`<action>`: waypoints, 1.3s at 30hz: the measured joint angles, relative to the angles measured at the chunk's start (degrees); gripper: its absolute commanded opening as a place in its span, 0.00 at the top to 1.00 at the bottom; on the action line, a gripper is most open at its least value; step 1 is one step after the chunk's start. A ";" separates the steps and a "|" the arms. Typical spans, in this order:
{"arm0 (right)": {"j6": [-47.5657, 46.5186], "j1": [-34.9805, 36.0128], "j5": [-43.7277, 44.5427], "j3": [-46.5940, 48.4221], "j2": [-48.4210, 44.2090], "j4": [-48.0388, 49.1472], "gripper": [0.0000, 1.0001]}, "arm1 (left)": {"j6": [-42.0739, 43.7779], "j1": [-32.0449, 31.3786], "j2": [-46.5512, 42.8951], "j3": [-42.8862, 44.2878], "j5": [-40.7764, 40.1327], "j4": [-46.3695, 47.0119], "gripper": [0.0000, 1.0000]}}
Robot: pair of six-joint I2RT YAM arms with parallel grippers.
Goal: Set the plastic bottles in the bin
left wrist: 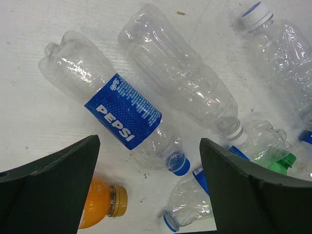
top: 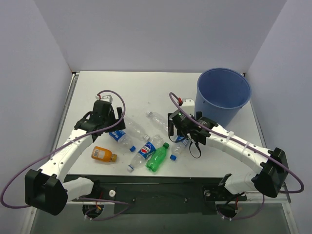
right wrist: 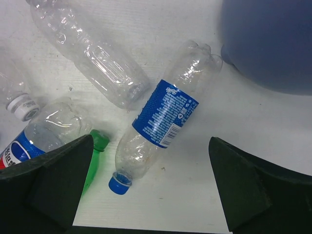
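The plastic bottles (top: 141, 152) all lie on the bench (top: 136, 92). I count seven in the top view, bunched in the stretch between the two claws. None shows inside the bin (top: 224, 114), and the part of its interior in view looks bare. By that reading the task is at its very start, and every bottle is left to move.

The left claw (left wrist: 150, 148) hangs spread wide with nothing between its fingers. Directly beneath the gap a Pepsi bottle (left wrist: 124, 114) lies on its side, its blue cap pointing toward the claw's right finger. Just beyond it, farther from the claw, a clear unlabelled bottle (left wrist: 180, 73) lies roughly parallel. An orange bottle (left wrist: 95, 204) pokes out from behind the left finger, partly hidden.

The right claw (right wrist: 150, 141) is likewise wide open and empty. Under its gap lies a blue-labelled bottle (right wrist: 163, 117) on its side, with the cap nearest the claw. Its base is close to the bin's wall, ahead of the right finger, though I cannot tell whether it touches. A green bottle (right wrist: 99, 141) shows beside the left finger.

Each claw looks lined up over a bottle for a first pick. The right one would have the shorter carry, since the bin stands well apart from the left claw.
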 measured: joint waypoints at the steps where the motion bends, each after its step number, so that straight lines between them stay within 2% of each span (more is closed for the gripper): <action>1: 0.24 0.00 0.00 -0.42 -0.52 0.17 0.00 | 0.00 0.00 0.00 0.00 0.00 0.00 0.05; 7: 2.95 0.09 0.04 -3.85 -4.09 2.32 0.02 | 0.00 0.00 -0.02 0.00 -0.07 -0.02 0.05; 13: 8.33 -0.48 -1.03 -16.35 -14.23 6.38 0.02 | 0.00 0.00 -0.17 0.00 -0.24 -0.04 0.05; 20: 17.97 -10.73 -8.39 -29.86 -20.94 15.65 0.02 | 0.00 0.00 -0.17 0.00 -0.20 -0.02 0.05; 27: 27.28 -15.96 -17.53 -36.26 -17.03 27.17 0.07 | -0.04 0.00 -0.11 0.00 0.42 0.37 0.05; 32: 29.16 -16.20 -21.66 -36.37 -10.23 34.27 0.17 | -0.04 0.00 0.52 0.00 0.66 0.48 0.05; 36: 28.96 -16.20 -23.80 -35.93 -4.55 36.76 0.30 | -0.07 0.00 1.53 0.00 0.83 0.55 0.05; 39: 28.09 -16.11 -24.87 -33.92 -1.77 38.42 0.59 | -0.07 0.00 1.95 0.00 0.90 0.57 0.05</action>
